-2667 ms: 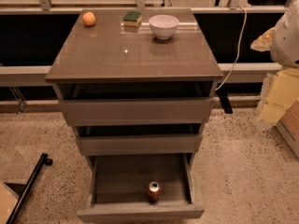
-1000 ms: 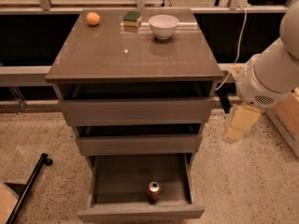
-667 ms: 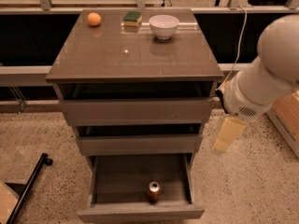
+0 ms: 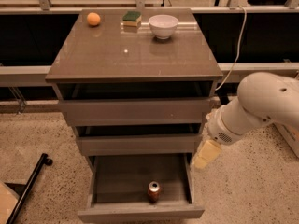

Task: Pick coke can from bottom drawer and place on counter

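Jaws: low on the right of the cabinet, just beside the right wall of the open drawer and above its floor, pointing down. They stand fully open. They hold no can; it sits elsewhere, see below.

Table (image 4: pixel 126 64): glossy grey-brown top, the place where the can must end up. Front and middle are bare.

Bottom drawer (image 4: pixel 124 178): pulled fully out toward the camera, inside open to view. The two shallower drawers above it are partly open.

Arm (image 4: pixel 264 104): white and bulky, reaching in from the right edge and sloping down toward the drawer.

White bowl (image 4: pixel 163 25): back of the table, right of centre.

Sponge (image 4: pixel 132 17): green over yellow, just left of the bowl.

Orange (image 4: pixel 93 18): back left corner, well apart from the sponge.

Coke can (image 4: pixel 153 191): upright on the drawer floor, near the front panel, about mid-width. Well apart from the jaws, down and to their left.

Progress, my reading: drawer open, approach under way. Left to do: swing in over the can, descend, close, lift clear, set it on the table.
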{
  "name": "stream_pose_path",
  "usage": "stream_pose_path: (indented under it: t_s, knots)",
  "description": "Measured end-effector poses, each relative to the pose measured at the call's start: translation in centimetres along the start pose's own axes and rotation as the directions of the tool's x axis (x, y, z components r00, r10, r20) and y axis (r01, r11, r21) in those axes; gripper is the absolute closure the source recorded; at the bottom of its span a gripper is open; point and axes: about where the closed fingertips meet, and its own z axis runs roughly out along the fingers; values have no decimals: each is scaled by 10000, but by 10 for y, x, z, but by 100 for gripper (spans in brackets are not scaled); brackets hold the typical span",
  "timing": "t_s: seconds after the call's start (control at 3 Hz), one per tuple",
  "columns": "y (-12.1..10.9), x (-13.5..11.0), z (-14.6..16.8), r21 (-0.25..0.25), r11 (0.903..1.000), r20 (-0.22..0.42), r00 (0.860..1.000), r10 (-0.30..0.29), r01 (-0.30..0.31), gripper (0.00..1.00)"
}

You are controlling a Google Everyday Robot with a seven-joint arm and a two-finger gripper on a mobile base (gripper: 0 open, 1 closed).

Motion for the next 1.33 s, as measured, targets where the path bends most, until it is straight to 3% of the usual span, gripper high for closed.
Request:
stream_pose_path:
  t_s: [0.33, 0.67, 1.0, 1.33]
  knots:
    - [8, 16, 62, -465, 9944, 723, 9925, 983, -951, 0]
    - [22, 30, 109, -1475, 9752, 1026, 9781, 1809, -1649, 0]
    - [25, 32, 117, -1640, 9714, 994, 9769, 1893, -1715, 0]
    - [30, 31, 143, -1516, 9741, 913, 9790, 1825, -1675, 0]
